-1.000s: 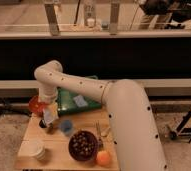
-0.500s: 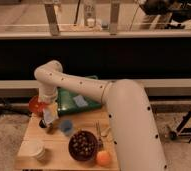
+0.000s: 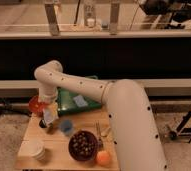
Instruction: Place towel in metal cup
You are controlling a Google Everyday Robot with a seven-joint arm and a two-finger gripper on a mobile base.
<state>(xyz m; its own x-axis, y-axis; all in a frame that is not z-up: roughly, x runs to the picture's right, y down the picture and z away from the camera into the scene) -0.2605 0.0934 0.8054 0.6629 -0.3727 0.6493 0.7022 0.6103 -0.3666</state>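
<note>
My arm reaches down over the left part of a small wooden table. My gripper is low over the table's left side, just in front of a red bowl. It is shut on a pale towel that hangs from it. A small dark cup-like thing, perhaps the metal cup, stands right beside and partly under the gripper; most of it is hidden.
A green bag lies at the table's back. A blue cup, a dark bowl of food, an orange and a white cup stand in front. A dark wall runs behind.
</note>
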